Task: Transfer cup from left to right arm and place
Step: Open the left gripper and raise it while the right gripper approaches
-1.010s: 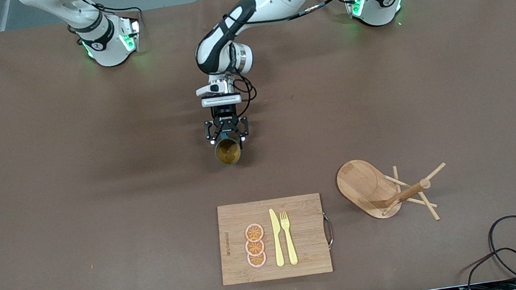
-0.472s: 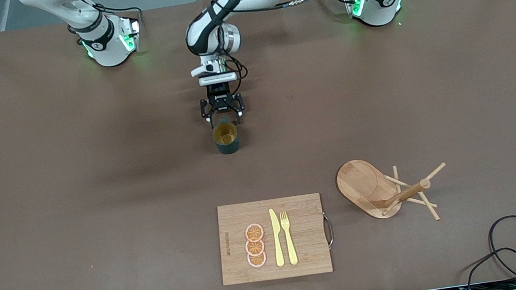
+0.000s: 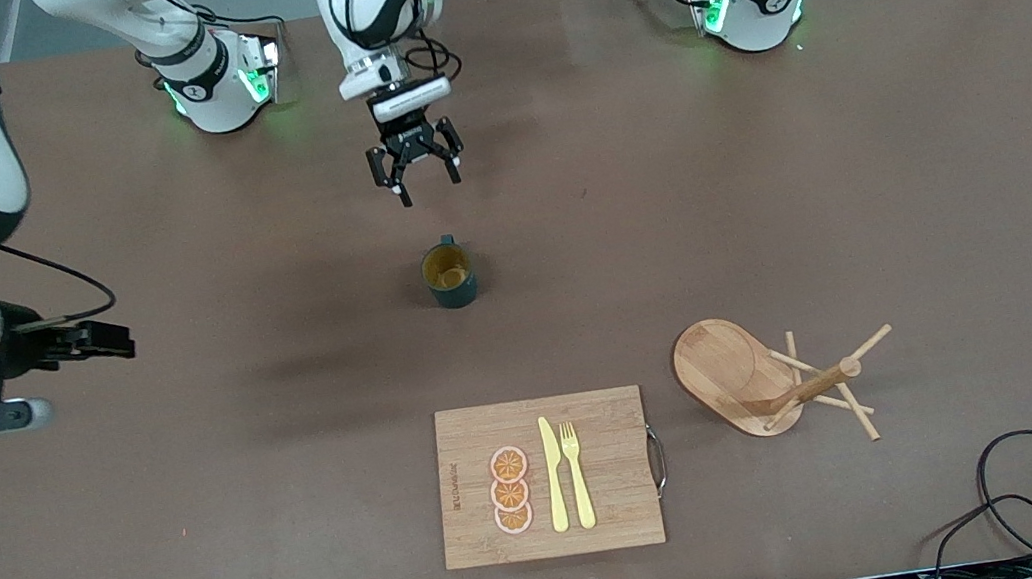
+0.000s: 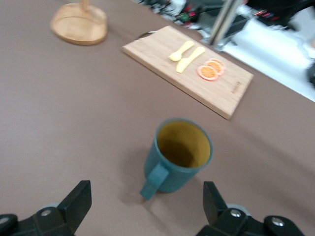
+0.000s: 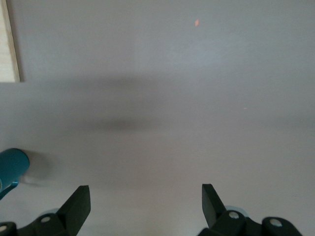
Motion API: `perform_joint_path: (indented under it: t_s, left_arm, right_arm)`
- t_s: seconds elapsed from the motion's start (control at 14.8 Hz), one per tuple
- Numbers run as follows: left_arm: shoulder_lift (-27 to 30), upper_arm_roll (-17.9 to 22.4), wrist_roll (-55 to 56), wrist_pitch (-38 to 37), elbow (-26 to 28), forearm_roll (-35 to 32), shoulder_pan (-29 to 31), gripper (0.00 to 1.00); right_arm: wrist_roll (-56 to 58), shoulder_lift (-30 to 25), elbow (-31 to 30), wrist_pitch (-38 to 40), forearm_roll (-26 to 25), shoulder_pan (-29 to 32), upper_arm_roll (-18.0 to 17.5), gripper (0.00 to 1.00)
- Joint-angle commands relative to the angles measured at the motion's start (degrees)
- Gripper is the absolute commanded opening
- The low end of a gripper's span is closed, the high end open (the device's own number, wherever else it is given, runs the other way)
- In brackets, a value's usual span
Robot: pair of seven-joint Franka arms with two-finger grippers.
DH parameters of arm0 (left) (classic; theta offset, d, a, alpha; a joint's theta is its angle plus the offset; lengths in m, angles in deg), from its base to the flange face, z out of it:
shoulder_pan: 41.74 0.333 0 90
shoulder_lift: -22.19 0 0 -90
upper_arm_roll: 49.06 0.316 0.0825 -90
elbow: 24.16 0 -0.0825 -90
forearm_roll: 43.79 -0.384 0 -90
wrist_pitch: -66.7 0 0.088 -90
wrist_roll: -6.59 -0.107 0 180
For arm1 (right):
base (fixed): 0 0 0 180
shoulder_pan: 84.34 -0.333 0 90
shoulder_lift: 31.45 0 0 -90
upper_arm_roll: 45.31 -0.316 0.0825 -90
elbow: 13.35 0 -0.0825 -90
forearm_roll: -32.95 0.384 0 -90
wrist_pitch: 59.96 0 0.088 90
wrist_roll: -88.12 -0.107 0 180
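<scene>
Nearest the front camera: the cutting board (image 3: 545, 477) was seen flat on the table (image 3: 914, 173), with the orange slices (image 3: 511, 490), knife (image 3: 553, 474) and fork (image 3: 577, 473) laid in a tidy row on it, clear of the working space.
Wooden rack: the mug tree (image 3: 772, 387) was seen standing upright beside the board, toward the left arm's end.
Cup: the cup (image 3: 449, 275) was stood upright on the bare table, farther from the camera than the board, mouth up, handle turned toward the robots; judged set there as a mid-table handover spot within reach of both arms.
Right gripper: the right gripper (image 5: 142, 206) was held over bare table toward the right arm's end, fingers wide and empty, judged readied for the pick-up.
Left gripper: the left gripper (image 3: 416, 174) was hung in the air above table farther than the cup, fingers spread wide, nothing held.
</scene>
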Motion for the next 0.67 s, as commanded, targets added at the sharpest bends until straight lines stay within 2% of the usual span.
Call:
perform_joint_path:
  t_s: [0.0, 0.13, 0.4, 0.61]
  left_arm:
    - [12.1, -0.2, -10.3, -1.1, 3.0, 13.0, 6.4, 1.00]
    - [18.6, -0.2, -24.0, -2.5, 3.1, 23.7, 12.8, 1.00]
    - [25.4, -0.2, -44.0, -3.9, 2.9, 36.3, 26.7, 1.00]
    - [28.2, -0.3, -57.6, -4.8, 2.7, 43.4, 38.2, 1.00]
  right_arm:
    - [-4.2, 3.4, -1.0, -3.9, 0.5, -2.6, -0.1, 1.00]
    - [-7.8, 4.0, -5.6, -8.4, 4.1, -4.2, 0.0, 1.00]
    - [-10.8, 3.0, -18.0, -20.5, 7.4, -7.3, 0.0, 1.00]
    - [-28.5, 2.1, -19.9, -22.6, 7.7, -15.2, -0.1, 1.00]
